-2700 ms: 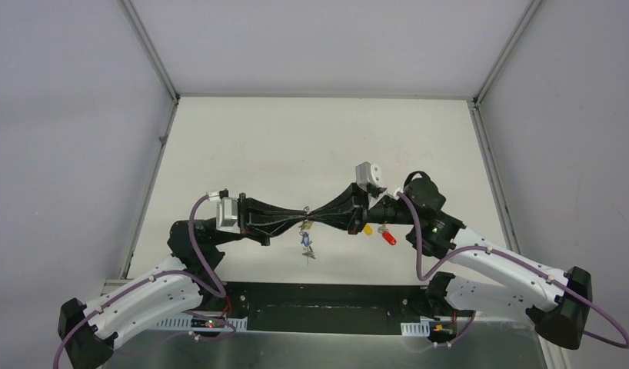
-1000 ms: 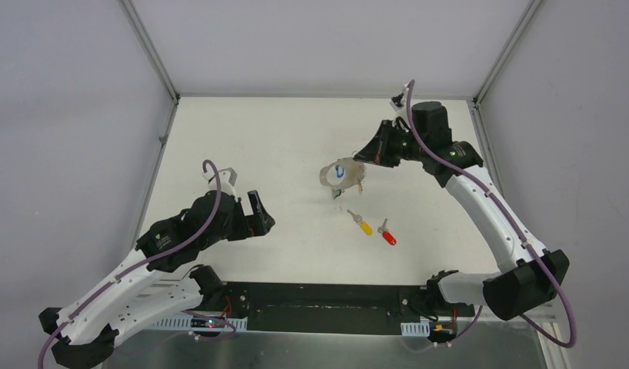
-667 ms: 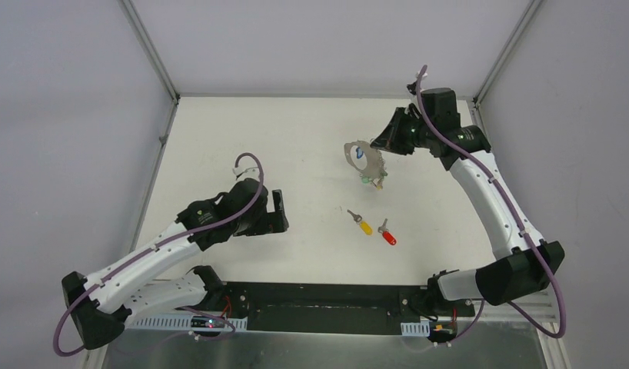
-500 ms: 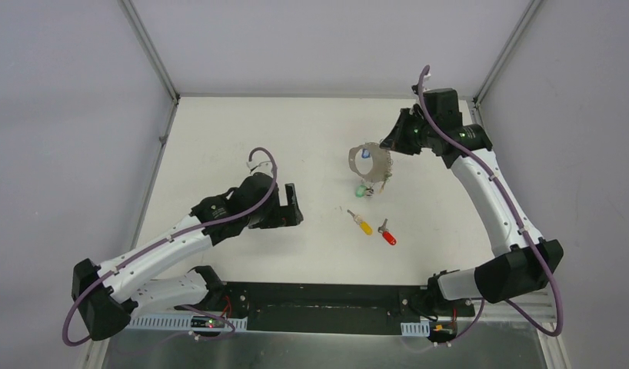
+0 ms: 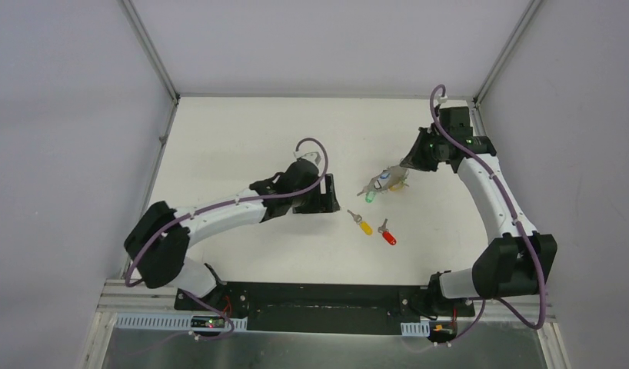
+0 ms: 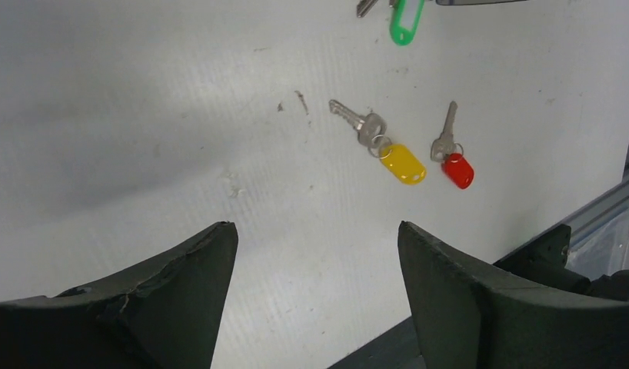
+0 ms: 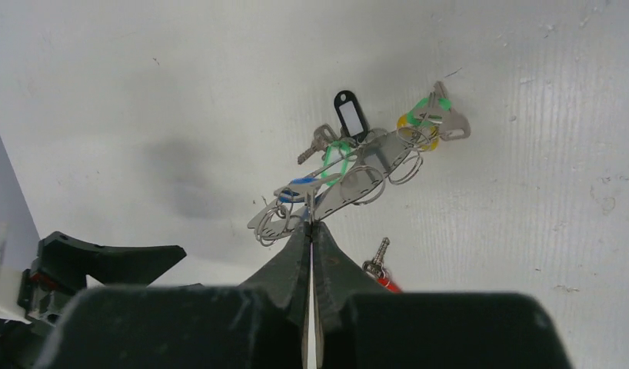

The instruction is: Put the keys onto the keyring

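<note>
We see the right gripper (image 7: 310,219) with its fingers pressed together, pinching the near edge of the keyring (image 7: 357,181), which it holds tilted above the table (image 5: 242,146) toward the far right. Several keys already hang on the hoop, among them a black-tagged key (image 7: 350,115) and a green-tagged key (image 5: 370,197) dangling at its lower left end. Our left gripper (image 6: 313,231) is spread wide with nothing between its fingers, hovering over the middle of the table. Just ahead of it, the yellow key (image 6: 402,163) and the red key (image 6: 457,171) lie flat side by side, close but apart, nearer the arm bases than the held keyring
</note>
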